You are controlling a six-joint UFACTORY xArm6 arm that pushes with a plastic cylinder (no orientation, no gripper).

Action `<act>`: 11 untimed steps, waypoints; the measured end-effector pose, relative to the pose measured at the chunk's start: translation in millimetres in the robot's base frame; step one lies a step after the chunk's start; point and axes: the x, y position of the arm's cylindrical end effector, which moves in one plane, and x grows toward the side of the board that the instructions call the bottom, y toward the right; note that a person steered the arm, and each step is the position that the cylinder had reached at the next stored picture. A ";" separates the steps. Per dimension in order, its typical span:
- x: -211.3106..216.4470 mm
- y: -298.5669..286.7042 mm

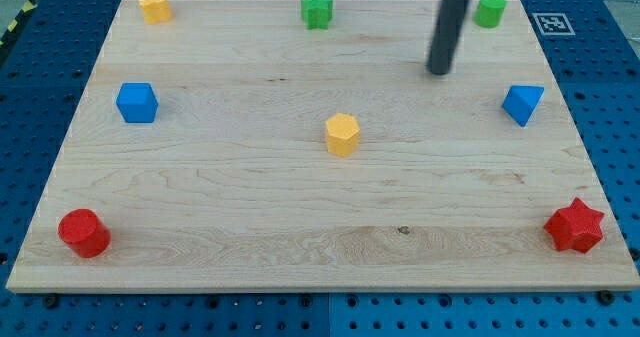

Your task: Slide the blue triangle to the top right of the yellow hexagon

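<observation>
At the view's right edge of the board, about level with its upper middle, sits the blue triangle [523, 104], one corner pointing down toward the view's bottom. It stands alone, touching nothing. The yellow hexagon [342, 134] lies well to the view's left of it, near the board's centre and slightly lower.

The rod's tip [440, 71] rests on the wood up and to the view's left of the blue triangle, apart from it, roughly between the triangle and the green block [489, 9] near the top right corner. The arm carries no gripper, so there is nothing to open or close; the rod is bare and touches no block.

The relation that matters is this: the triangle must travel toward the view's left, ending just above and right of the hexagon, yet the tip stands on the triangle's left side, the side it needs to move toward. A push from here would likely drive the block off the view's right edge. The tip probably has to circle round to the triangle's far right face first, then push leftward.

Further out, a green star [317, 10] and another yellow block [154, 6] sit along the top, a blue cube [137, 103] at the left, a red cylinder [84, 233] and a red star [575, 226] in the bottom corners, all clear of the likely path.
</observation>
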 end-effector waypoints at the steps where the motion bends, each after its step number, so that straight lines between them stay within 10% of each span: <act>1: 8.2 73.2; 5: 100.7 116.3; 11: 63.5 -6.8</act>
